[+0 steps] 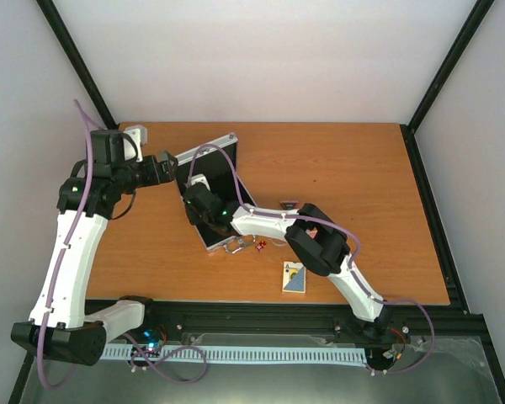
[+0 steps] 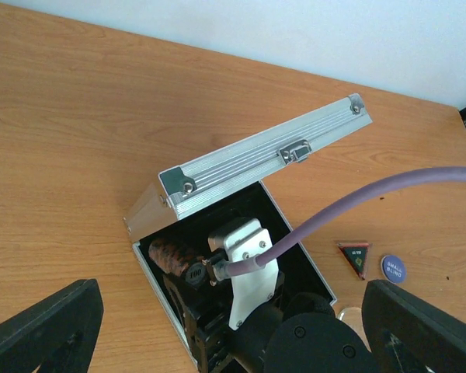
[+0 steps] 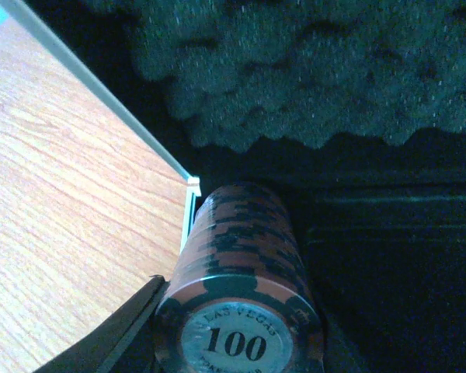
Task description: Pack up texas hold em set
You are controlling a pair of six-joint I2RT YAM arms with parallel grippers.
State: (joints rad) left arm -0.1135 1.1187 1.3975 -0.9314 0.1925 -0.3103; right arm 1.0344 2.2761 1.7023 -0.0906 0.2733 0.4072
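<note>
The silver ribbed case lies open at table centre-left, its lid raised; the lid also shows in the left wrist view. My right gripper reaches into the black-lined case and is shut on the dark chip stack, which lies on its side at the case's left wall; it also shows in the left wrist view. My left gripper is open and empty, just left of the lid. The blue-yellow card pack and red dice lie on the table. The clear disc lies by the case. The red pack is partly hidden under my right arm.
A dark triangular token and a blue "small blind" disc lie on the wood right of the case. The lid's grey foam hangs over the chip stack. The table is boxed in by black frame posts.
</note>
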